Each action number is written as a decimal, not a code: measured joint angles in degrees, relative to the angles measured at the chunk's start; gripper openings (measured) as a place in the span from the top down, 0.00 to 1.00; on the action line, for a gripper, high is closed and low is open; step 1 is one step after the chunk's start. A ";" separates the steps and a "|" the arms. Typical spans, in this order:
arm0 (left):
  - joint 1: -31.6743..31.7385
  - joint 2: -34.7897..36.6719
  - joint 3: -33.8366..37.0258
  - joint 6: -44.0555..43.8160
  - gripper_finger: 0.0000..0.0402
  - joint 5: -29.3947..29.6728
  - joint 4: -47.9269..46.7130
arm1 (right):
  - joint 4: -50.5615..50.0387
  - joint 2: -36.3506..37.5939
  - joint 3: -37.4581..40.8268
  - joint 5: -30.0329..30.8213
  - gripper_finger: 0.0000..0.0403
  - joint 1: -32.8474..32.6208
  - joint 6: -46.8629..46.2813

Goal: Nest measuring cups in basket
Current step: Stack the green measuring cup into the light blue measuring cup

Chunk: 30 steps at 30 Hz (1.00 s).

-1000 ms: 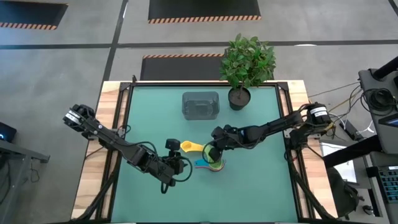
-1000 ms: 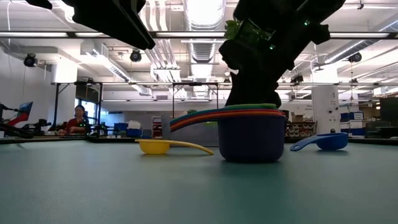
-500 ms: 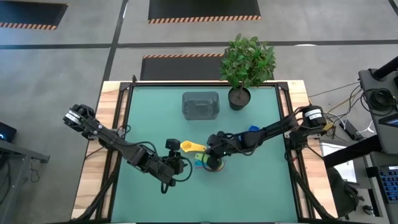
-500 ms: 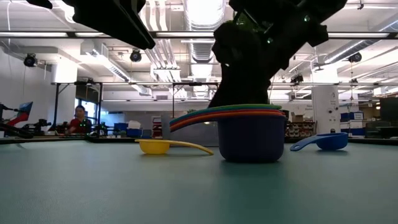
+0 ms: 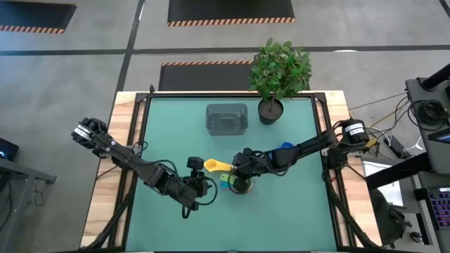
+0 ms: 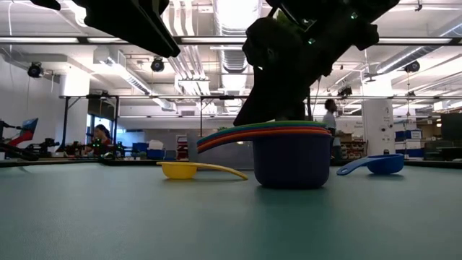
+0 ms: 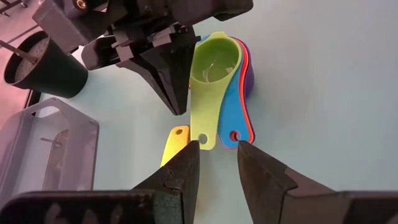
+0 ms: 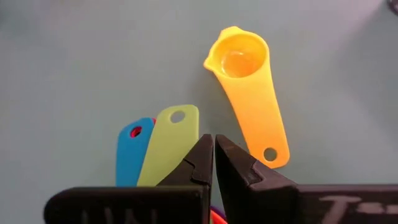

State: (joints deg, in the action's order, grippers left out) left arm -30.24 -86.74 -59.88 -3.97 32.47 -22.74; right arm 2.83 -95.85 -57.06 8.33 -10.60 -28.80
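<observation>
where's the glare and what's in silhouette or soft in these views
Low view: bright ceiling lights leave the right gripper a black silhouette above the stacked cups. Left wrist view: its own fingers are dark and soft; faint sheen inside the green cup. Right wrist view: small highlight in the yellow cup. High view: even light, soft shadows on the table.

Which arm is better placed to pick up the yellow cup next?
Probably the right. Its shut gripper hangs over the nested stack, right beside the yellow cup. The left gripper, part open, faces the stack's handles, with the yellow cup off to one side.
</observation>
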 joint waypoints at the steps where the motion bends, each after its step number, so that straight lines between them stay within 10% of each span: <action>1: 0.00 0.00 0.00 0.00 0.78 0.00 -0.01 | 0.00 0.00 0.02 0.23 0.98 0.02 0.16; 30: 0.00 0.00 0.00 0.06 0.78 -0.06 0.74 | -0.93 0.57 0.07 -3.89 0.98 -2.55 2.11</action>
State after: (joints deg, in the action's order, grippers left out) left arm -30.24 -86.74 -59.88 -3.90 32.40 -21.99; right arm 1.90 -95.28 -56.99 4.43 -13.15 -26.70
